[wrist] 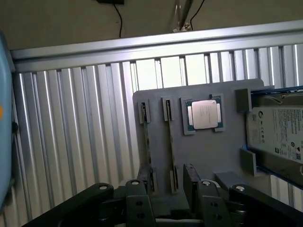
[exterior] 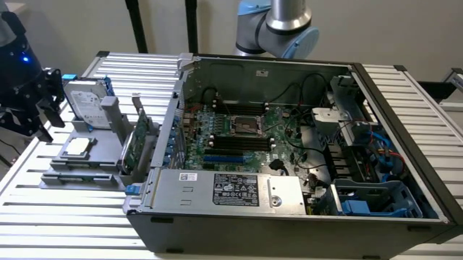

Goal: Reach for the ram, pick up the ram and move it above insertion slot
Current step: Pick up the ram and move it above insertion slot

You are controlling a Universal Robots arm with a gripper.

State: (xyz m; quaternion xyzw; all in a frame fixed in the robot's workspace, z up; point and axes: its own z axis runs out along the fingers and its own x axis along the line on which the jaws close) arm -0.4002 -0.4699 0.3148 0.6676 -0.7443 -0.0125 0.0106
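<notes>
Two thin ram sticks stand on edge in the narrow grooves of a grey holder (wrist: 215, 156): one (wrist: 171, 151) and a second (wrist: 147, 151) beside it. My gripper (wrist: 164, 187) hovers above them, open, with one dark finger (wrist: 137, 191) on each side of the sticks and touching neither. In the exterior view the gripper (exterior: 43, 111) hangs at the far left above the holder (exterior: 79, 179). The black memory slots (exterior: 242, 142) lie on the motherboard inside the open computer case (exterior: 289, 216).
The holder also carries a processor chip (wrist: 205, 114), a silver hard drive (wrist: 279, 135) in a blue frame, and an upright green expansion card (exterior: 137, 143). It all rests on a ribbed metal table (exterior: 65, 222). Cables and drive cages crowd the case's right side.
</notes>
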